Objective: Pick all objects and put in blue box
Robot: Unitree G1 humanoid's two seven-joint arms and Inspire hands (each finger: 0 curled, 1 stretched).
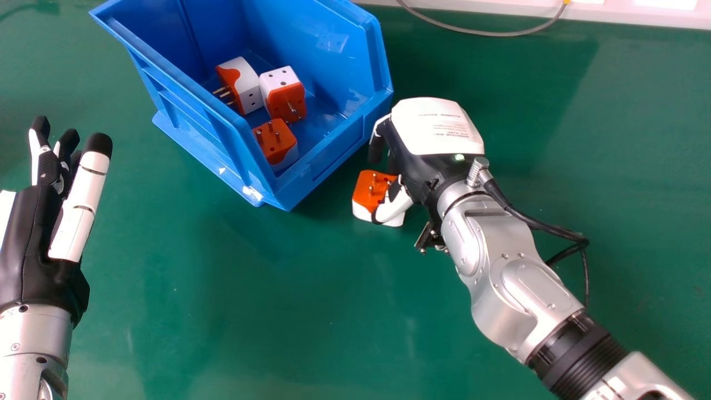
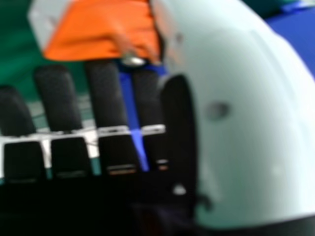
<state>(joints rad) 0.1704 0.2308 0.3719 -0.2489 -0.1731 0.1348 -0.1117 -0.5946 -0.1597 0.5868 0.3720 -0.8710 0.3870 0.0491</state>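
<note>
Grasp of a plug adapter (image 1: 369,191) beside a blue box (image 1: 222,147), with right hand (image 1: 433,130) over a green bench (image 1: 233,289). Thumb (image 1: 397,205) bent against the near side, fingers reaching down beyond the far side, adapter grasped between; firmness of the pinch impossible to tell. Orange pronged face uppermost, white part below, just off the box on the head view's right; contact with the bench uncertain. Left hand (image 1: 33,239): released, idle at the view's left side. Inside the box: three adapters (image 1: 284,94).

Step in hand, as judged: securing the hold for the lift. Press thumb and fingers evenly on opposite sides of the housing, clear of the prongs, to resist twisting. Expect slipping on smooth, rigid walls rather than any give; squeeze firmly, without a jerk. Raise straight up first, then carry toward the view's left, well above the rim, to avoid knocking the near wall. Hold the wrist level during transfer. Lower into the bare part of the box floor, beside rather than upon the other adapters; open gently to avoid dragging. Judged close to completion, with just one adapter in sight outside the box.
</note>
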